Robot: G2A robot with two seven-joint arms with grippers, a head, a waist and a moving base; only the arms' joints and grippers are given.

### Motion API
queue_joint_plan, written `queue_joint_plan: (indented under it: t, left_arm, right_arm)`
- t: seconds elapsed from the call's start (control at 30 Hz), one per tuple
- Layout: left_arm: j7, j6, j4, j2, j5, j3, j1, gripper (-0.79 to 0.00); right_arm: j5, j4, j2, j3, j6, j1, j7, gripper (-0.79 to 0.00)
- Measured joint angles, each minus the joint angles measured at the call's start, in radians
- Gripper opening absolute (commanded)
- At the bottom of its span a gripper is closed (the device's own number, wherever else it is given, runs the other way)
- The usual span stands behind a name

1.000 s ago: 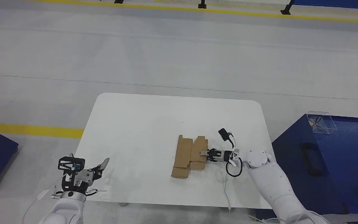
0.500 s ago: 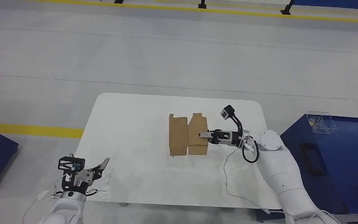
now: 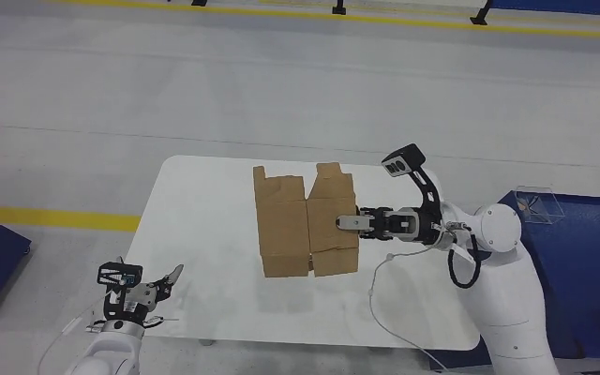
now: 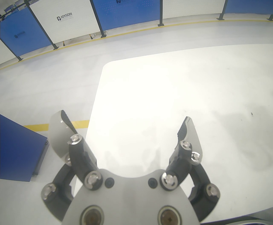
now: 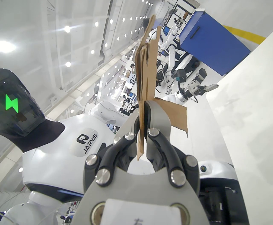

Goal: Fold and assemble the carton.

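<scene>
White table with rounded corners on a pale grey floor marked by yellow lines. A blue cabinet stands just beside the table's right edge, bearing a clear box. Blue and white partition panels on black posts border the floor; rows of round ceiling lights shine overhead.

**Three cameras: one overhead, two riding the wrists**

The top camera is looking steeply down from above the arms, taking in the whole table from well back. The left wrist camera is sitting just behind the left gripper, facing out across the tabletop toward the floor beyond. The right wrist camera is peering close along the right gripper at the carton edge-on, facing toward the left arm's side. All three are sharing the tabletop. The top and right wrist views are also sharing the carton and the left gripper.
</scene>
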Motion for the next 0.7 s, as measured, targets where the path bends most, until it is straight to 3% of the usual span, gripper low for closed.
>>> queue_joint_plan:
  t: [0.7]
  left_arm:
    - [0.000, 0.000, 0.000, 0.000, 0.000, 0.000, 0.000, 0.000]
  right_arm:
    - [-0.004, -0.007, 0.001, 0.002, 0.001, -0.001, 0.000, -0.785]
